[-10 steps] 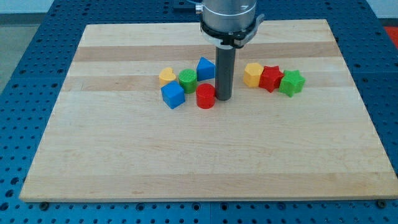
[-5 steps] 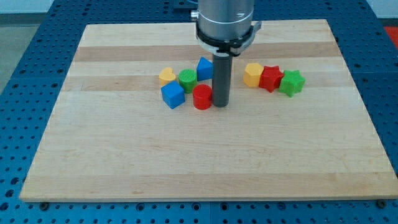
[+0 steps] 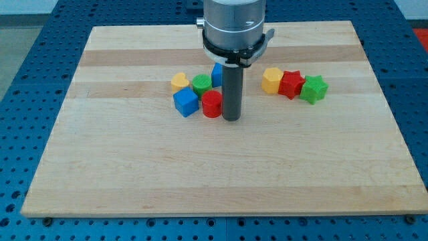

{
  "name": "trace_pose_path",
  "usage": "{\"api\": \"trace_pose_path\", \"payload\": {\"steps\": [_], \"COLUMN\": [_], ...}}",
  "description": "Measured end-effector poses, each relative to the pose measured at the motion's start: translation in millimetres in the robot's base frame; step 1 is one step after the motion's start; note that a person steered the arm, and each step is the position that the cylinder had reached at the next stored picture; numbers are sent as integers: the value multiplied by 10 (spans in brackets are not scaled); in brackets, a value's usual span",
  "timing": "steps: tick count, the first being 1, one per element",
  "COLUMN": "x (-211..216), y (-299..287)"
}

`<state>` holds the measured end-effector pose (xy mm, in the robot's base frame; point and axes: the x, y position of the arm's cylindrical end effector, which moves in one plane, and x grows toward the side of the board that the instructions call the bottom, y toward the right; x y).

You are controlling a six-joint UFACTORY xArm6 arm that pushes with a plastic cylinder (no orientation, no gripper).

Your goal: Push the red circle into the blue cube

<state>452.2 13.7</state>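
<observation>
The red circle [image 3: 211, 104] lies near the middle of the wooden board [image 3: 221, 167], just right of the blue cube [image 3: 186, 102], with a thin gap or bare contact between them. My tip [image 3: 231, 118] stands right against the red circle's right side. A green block [image 3: 202, 84] sits just above the red circle, a yellow heart-like block [image 3: 179, 82] above the blue cube. A second blue block [image 3: 217, 73] is mostly hidden behind the rod.
Three blocks stand in a row at the view's right: a yellow one [image 3: 271, 79], a red star-like one [image 3: 291, 84] and a green star-like one [image 3: 313, 88].
My tip has moved left and slightly down the view, pushing the red circle left towards the blue cube. The other blocks have not moved.
</observation>
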Motion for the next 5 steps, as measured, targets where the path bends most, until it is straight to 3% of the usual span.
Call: {"api": "trace_pose_path", "payload": {"steps": [5], "x": [-71], "y": [-186]}}
